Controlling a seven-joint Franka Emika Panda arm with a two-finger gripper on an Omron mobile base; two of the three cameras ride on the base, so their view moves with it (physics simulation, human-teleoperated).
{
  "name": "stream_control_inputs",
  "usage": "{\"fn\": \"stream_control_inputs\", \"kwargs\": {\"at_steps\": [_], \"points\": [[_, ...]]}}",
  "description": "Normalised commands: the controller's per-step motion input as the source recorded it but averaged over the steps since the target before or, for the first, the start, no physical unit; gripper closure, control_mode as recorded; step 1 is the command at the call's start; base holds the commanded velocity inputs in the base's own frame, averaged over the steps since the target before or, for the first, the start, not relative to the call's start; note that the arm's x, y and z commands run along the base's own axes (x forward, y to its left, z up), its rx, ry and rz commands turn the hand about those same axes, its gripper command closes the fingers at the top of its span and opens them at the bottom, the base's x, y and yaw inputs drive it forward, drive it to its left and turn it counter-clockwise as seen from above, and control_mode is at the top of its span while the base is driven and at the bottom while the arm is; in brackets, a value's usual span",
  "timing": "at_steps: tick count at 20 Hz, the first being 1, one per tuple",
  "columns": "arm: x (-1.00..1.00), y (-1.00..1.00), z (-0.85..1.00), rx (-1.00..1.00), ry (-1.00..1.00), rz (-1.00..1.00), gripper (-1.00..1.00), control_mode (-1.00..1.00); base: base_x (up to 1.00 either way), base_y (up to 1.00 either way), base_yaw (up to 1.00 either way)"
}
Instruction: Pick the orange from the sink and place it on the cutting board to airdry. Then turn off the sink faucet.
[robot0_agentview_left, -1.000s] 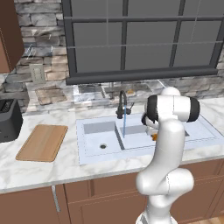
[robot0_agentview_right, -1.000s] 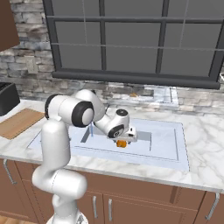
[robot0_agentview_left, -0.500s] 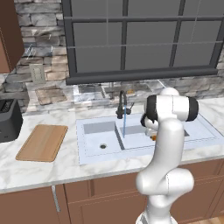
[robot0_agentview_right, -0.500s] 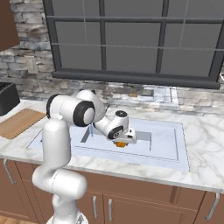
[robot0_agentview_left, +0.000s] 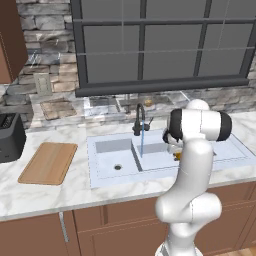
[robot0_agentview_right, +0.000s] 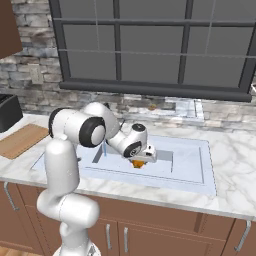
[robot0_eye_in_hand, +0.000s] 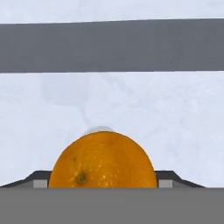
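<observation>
Since a second ago my pincer (robot0_agentview_right: 140, 163) has risen slightly, carrying the orange (robot0_agentview_right: 138, 163) with it; now I see it clamped on the fruit just above the right basin of the sink (robot0_agentview_right: 190, 170); water runs from the sink faucet (robot0_agentview_left: 139, 118); cutting board (robot0_agentview_left: 49, 163) sits on the counter (robot0_agentview_left: 60, 192) left of the sink.
</observation>
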Motion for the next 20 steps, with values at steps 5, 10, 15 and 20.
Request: {"fn": "stream_control_inputs", "kwargs": {"at_steps": [5,10,15,20], "points": [[-0.03,-0.11,0.46,0.0,-0.02,0.0,1.0,-1.0,0.0,0.0,0.0],[-0.01,-0.16,0.55,0.0,0.0,0.0,1.0,-1.0,0.0,0.0,0.0],[-0.11,-0.1,0.58,0.0,-0.01,0.0,1.0,-1.0,0.0,0.0,0.0],[-0.22,-0.05,0.63,0.0,-0.01,0.0,1.0,-1.0,0.0,0.0,0.0]]}}
